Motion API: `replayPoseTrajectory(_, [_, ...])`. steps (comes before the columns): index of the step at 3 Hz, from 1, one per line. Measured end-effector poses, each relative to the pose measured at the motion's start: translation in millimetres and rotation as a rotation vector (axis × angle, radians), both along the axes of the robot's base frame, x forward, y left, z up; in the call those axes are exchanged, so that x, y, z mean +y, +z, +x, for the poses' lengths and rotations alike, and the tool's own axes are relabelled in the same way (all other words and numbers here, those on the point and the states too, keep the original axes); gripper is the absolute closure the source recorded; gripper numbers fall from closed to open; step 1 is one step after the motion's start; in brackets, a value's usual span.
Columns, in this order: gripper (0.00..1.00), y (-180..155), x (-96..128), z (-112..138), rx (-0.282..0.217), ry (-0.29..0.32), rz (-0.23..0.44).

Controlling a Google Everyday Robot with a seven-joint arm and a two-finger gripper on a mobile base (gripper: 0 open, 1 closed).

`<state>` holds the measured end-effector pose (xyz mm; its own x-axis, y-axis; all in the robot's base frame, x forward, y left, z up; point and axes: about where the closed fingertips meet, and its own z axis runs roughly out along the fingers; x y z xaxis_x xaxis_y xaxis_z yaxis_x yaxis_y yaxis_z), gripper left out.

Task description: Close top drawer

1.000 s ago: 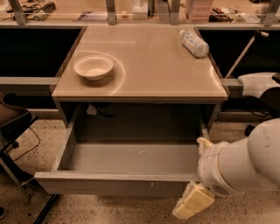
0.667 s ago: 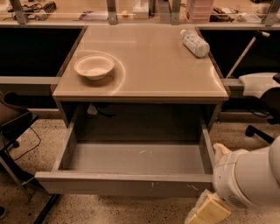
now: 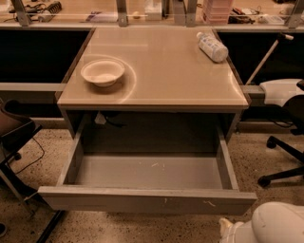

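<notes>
Here, top drawer [image 3: 147, 201] hangs open above speckled floor [image 3: 142, 231]; claw off-frame.

Nothing legible anywhere right now. The bottle [image 3: 212, 46] lying on the tabletop [image 3: 166, 71] wears a pale label, but no word or number on it can be made out, and the boxes and clutter along the far shelf [image 3: 142, 10] give no readable print either. The gripper is out of view past the bottom right edge, where only the white arm [image 3: 275, 225] shows.
</notes>
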<state>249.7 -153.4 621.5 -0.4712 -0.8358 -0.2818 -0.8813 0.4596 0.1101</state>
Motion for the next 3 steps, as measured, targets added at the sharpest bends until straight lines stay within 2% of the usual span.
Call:
replayPoseTrajectory(1, [0.00, -68.5, 10.1, -13.5, 0.113, 0.052, 0.031])
replayPoseTrajectory(2, [0.00, -88.9, 20.9, 42.9, 0.037, 0.050, 0.030])
replayPoseTrajectory(3, [0.00, -82.1, 28.9, 73.8, -0.043, 0.037, 0.043])
